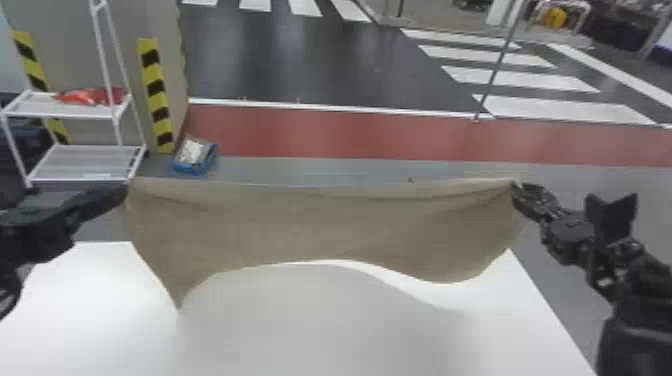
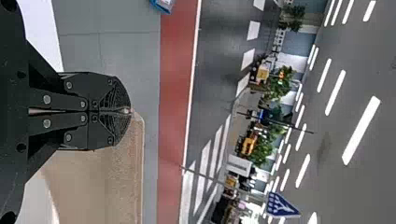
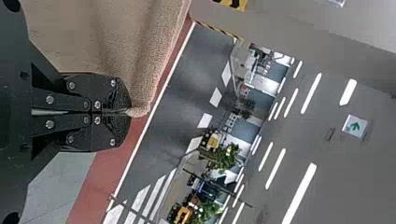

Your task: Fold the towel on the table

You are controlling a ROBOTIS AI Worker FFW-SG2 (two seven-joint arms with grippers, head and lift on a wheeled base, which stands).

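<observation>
Stretched between both grippers, the beige towel [image 1: 320,220] hangs above the white table, its lower edge curved and one corner pointing down at the left. My left gripper [image 1: 126,189] holds its upper left corner; in the left wrist view, that gripper [image 2: 127,111] is shut on the towel [image 2: 123,182]. At the upper right corner is my right gripper [image 1: 515,186]. The right wrist view has this gripper [image 3: 128,112] shut on the gathered corner of the towel [image 3: 140,70]. Whether the lower edge touches the table I cannot tell.
The white table [image 1: 300,335] lies below and nearer than the towel. Beyond it, on the floor, is a blue box [image 1: 195,156] at the back left, beside a white shelf rack [image 1: 75,160] with a red item on it. A thin pole stands at the back right.
</observation>
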